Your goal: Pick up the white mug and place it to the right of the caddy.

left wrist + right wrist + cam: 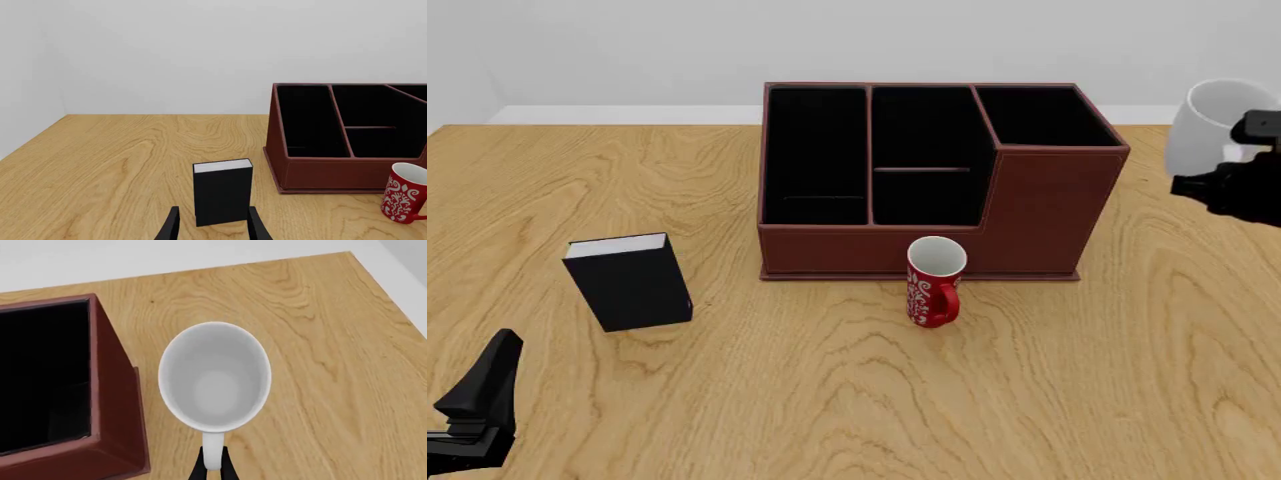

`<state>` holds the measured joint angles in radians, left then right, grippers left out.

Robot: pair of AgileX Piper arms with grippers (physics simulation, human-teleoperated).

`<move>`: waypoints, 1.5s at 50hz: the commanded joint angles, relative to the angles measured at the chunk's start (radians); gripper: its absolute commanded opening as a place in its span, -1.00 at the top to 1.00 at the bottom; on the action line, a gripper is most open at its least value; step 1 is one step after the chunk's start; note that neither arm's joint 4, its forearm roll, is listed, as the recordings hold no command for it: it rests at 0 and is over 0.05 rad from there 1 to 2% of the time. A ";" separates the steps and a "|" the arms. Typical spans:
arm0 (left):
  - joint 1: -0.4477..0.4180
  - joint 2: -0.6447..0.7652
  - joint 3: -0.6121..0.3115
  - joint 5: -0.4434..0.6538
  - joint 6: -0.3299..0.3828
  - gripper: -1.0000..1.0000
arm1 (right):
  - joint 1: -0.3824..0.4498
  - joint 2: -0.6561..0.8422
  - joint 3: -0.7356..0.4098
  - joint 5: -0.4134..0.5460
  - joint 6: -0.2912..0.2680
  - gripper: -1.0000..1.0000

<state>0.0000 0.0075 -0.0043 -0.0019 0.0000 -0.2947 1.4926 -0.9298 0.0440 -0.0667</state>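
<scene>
The white mug (pixel 1212 122) hangs above the table, to the right of the caddy (pixel 1034 215), upright with its mouth up. My right gripper (pixel 1241 158) is shut on its loop handle. In the right wrist view I look down into the white mug (pixel 215 375), with the right gripper (pixel 212 469) pinching the handle and the caddy's corner (pixel 117 405) beside it with a small gap. The left gripper (pixel 481 400) rests low at the near left, open and holding nothing. The left wrist view shows the left gripper (pixel 213 220) and the caddy (pixel 320 172).
A red mug with a white floral pattern stands just in front of the caddy's middle, also seen as the red mug (pixel 403 195). A small black book (pixel 630 280) stands upright at the left, right ahead of the left gripper as the book (pixel 222 192).
</scene>
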 commanded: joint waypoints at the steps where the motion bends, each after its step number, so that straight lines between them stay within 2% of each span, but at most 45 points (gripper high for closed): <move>1: 0.000 0.000 0.000 0.000 0.000 -1.00 | -0.002 0.049 -0.021 -0.020 0.015 1.00; 13: 0.000 0.000 0.000 0.000 0.000 -1.00 | -0.008 0.098 -0.015 -0.051 0.015 1.00; 75: 0.000 0.000 0.000 0.000 0.000 -1.00 | 0.008 0.151 0.054 -0.126 0.031 1.00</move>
<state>0.0000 0.0075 -0.0043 -0.0019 0.0000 -0.2890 1.6412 -0.8732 -0.0762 -0.0449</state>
